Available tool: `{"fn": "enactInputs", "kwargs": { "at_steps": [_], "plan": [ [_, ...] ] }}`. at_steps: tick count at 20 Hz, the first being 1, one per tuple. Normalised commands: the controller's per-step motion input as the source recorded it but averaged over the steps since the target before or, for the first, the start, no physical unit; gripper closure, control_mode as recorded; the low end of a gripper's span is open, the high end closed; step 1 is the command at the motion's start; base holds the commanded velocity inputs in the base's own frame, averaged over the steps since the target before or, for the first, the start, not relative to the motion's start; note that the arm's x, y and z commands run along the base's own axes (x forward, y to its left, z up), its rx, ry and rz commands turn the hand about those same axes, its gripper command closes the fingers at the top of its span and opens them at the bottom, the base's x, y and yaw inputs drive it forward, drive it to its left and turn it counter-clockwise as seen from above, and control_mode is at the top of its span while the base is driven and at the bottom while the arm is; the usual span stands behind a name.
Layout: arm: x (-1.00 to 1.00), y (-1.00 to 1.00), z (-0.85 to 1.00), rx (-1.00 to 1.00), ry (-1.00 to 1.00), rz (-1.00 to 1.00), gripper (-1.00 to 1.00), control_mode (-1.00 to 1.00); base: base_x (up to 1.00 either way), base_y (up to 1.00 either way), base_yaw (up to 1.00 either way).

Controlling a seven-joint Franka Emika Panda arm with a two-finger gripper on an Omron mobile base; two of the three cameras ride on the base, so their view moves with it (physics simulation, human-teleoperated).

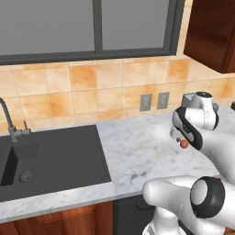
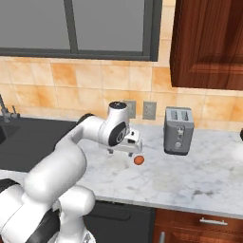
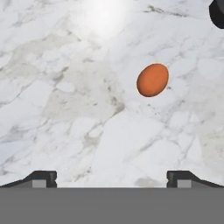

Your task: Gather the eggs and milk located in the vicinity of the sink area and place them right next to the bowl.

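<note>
The hand [image 2: 127, 151] hovers over the marble tabletop [image 2: 190, 173], fingers [image 3: 43, 177] spread wide apart and holding nothing. The black sink [image 1: 50, 158] lies sunken at the tabletop's left end. A silver toaster [image 2: 178, 130] stands by the wall. The egg [image 3: 152, 80] lies just beside the hand

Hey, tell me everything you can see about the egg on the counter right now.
The egg is small, smooth and orange-brown, a plain oval with no marks. It lies on its side on the white marble counter, left of the silver toaster. The open gripper hangs above it without touching; nothing but the counter touches it.
</note>
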Motion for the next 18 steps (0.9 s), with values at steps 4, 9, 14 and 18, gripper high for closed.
{"fn": "enactInputs", "kwargs": {
  "at_steps": [4, 9, 14, 18],
  "plan": [
    [0.74, -0.38, -0.43, 0.0, 0.04, 0.0, -1.0, -1.0, 0.0, 0.0, 0.0],
    [0.57, -0.29, -0.44, 0.0, 0.1, -0.07, -1.0, -1.0, 0.0, 0.0, 0.0],
    [0.51, -0.16, -0.28, 0.0, 0.09, -0.11, -1.0, -1.0, 0.0, 0.0, 0.0],
    [0.36, -0.13, -0.46, 0.0, 0.07, -0.12, -1.0, -1.0, 0.0, 0.0, 0.0]
  ]
}}
